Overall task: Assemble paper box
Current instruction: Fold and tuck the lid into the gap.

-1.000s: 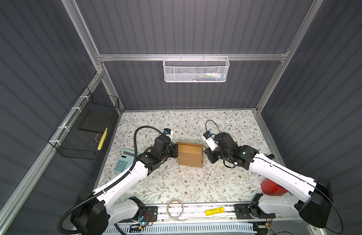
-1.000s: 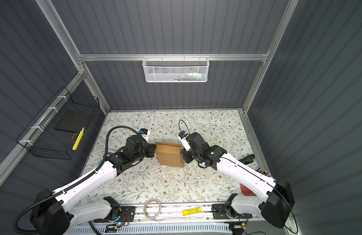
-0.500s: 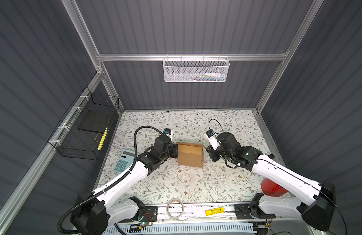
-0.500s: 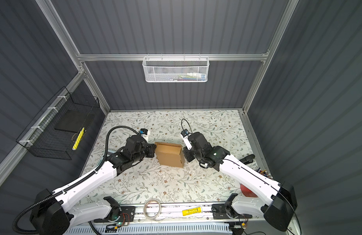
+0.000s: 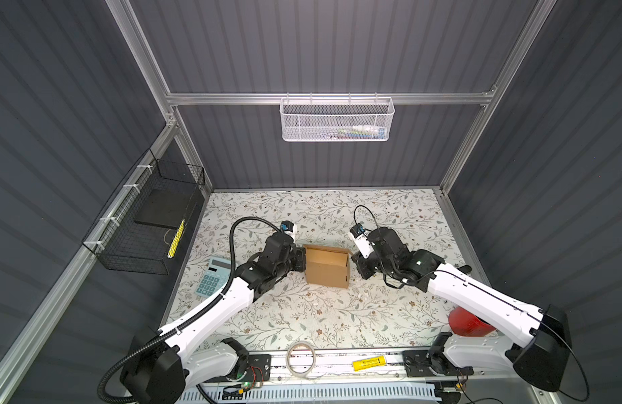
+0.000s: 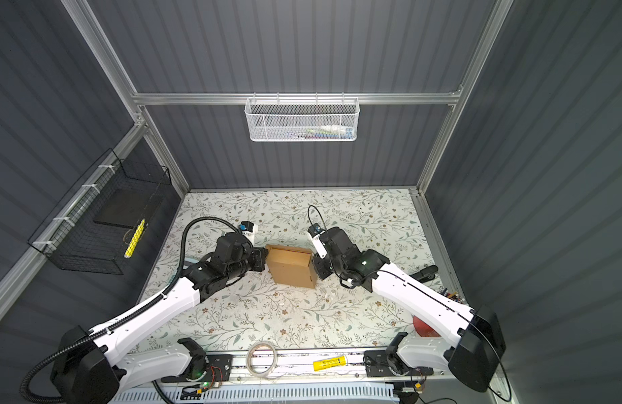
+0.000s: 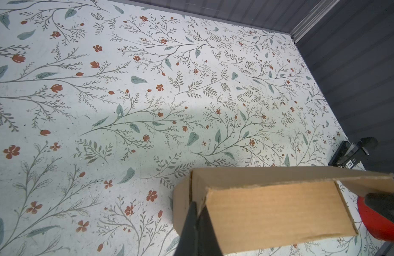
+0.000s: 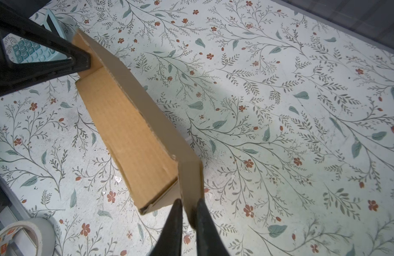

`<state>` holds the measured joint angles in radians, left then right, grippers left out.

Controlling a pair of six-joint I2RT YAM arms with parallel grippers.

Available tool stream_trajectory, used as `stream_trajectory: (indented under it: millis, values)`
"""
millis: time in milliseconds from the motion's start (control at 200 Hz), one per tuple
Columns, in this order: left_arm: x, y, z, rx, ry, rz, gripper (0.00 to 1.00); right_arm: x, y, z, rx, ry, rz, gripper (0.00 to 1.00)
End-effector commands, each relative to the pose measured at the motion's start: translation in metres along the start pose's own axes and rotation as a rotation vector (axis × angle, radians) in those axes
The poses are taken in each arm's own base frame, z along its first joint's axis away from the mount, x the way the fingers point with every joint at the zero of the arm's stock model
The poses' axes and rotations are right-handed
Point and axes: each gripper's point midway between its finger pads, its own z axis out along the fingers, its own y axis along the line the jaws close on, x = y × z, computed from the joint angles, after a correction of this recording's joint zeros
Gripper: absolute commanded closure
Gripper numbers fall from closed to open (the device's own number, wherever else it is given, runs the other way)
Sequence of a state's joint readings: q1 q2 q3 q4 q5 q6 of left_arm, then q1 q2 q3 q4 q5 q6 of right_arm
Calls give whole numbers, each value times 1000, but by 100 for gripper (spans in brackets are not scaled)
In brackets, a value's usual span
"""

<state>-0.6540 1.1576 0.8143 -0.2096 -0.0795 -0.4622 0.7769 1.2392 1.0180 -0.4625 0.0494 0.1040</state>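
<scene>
At the counter's [image 5: 337, 314] 9 o'clock lies a calculator [image 5: 213, 281]. Left end effector [image 7: 197, 208] is pinched on the wall of the paper box [image 5: 327, 267] at the centre, and right end effector [image 8: 188, 202] is closing around its opposite flap. A red cup [image 5: 465, 321] sits at 4 o'clock, partly under the right arm.

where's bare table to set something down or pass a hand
Bare: the strip between the box and the back wall, and the wide stretch from the box to the tape roll. Crowded: the middle, where the left gripper pinches the box and right gripper is closing on its flap; calculator at the left edge, red cup near right.
</scene>
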Motion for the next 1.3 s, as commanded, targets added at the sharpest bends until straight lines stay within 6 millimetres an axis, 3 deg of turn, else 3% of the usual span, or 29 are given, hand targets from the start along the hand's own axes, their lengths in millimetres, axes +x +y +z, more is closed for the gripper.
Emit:
stream_trajectory:
  millis: [0,480,1296]
  values:
    - [18,4,-3,-25,77,-9,100,-8,4,0,-20,-17,6,87]
    - [14,-4,-8,9,66,-30,100,-11,12,0,-64,3,71,93]
    - [13,-16,-11,35,78,-26,100,-13,22,-2,-108,42,161,95]
